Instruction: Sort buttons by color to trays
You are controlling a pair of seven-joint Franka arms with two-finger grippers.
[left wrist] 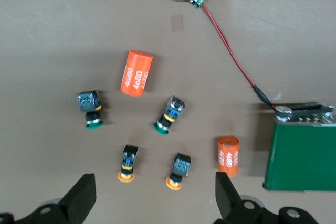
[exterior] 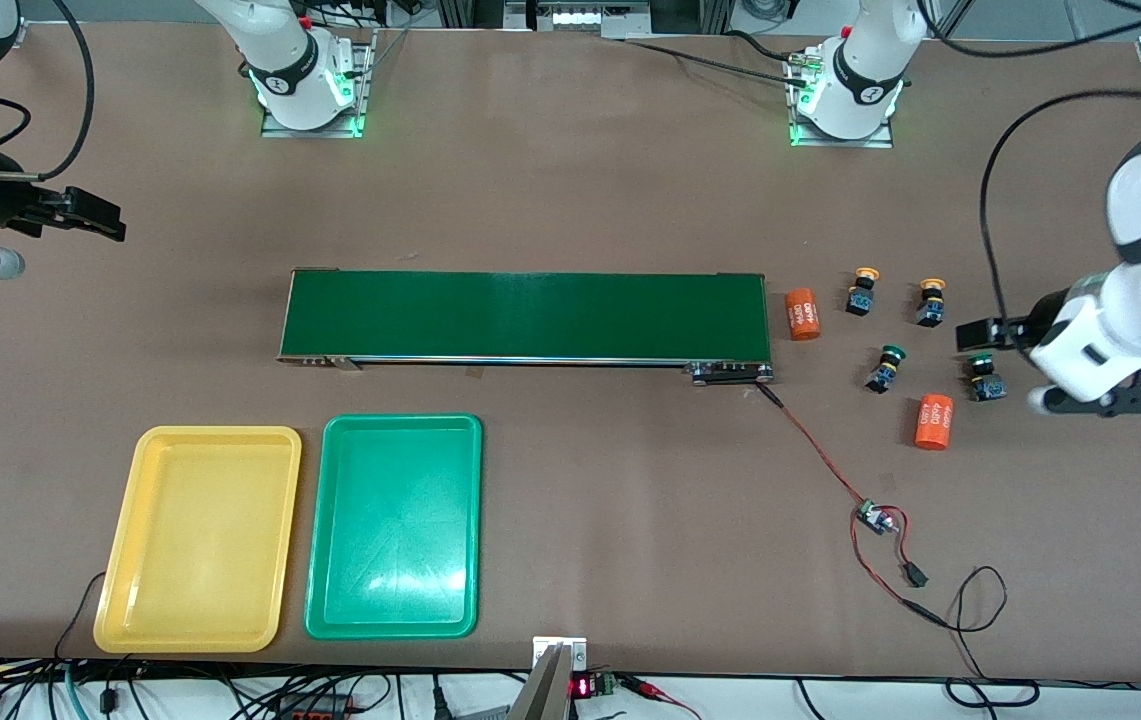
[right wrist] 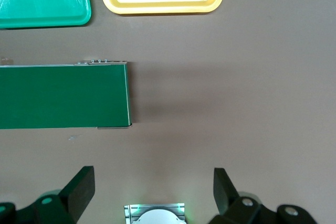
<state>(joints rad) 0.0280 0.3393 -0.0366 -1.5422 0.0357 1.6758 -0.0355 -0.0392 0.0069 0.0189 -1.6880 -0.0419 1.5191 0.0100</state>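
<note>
Brown tabletop [exterior: 570, 180] fills the front view, with both arm bases along its top edge. Largest on it is the long dark green conveyor belt [exterior: 525, 316], lying across the middle of the frame. Below it, in the lower left of the frame, the yellow tray [exterior: 135, 590] and the green tray [exterior: 325, 600] sit side by side, close together and both with nothing in them; the yellow one is toward the right arm's end of the table.

At the middle right of the frame the left gripper [exterior: 972, 334] hangs over the buttons with its fingers spread wide, holding nothing. At the upper left edge of the frame the right gripper [exterior: 95, 215] waits over bare table, fingers likewise apart.

Two orange cylinders [exterior: 803, 314] lie among the buttons, one just beside the belt's end, the other [exterior: 932, 421] lower in the frame.

Smallest are the four buttons, all at the middle right of the frame: two yellow-capped buttons [exterior: 863, 291] and [exterior: 931, 302] higher up, two green-capped buttons [exterior: 885, 367] and [exterior: 986, 378] below them. A red wire with a small circuit board [exterior: 872, 516] trails from the belt's end toward the lower right.
</note>
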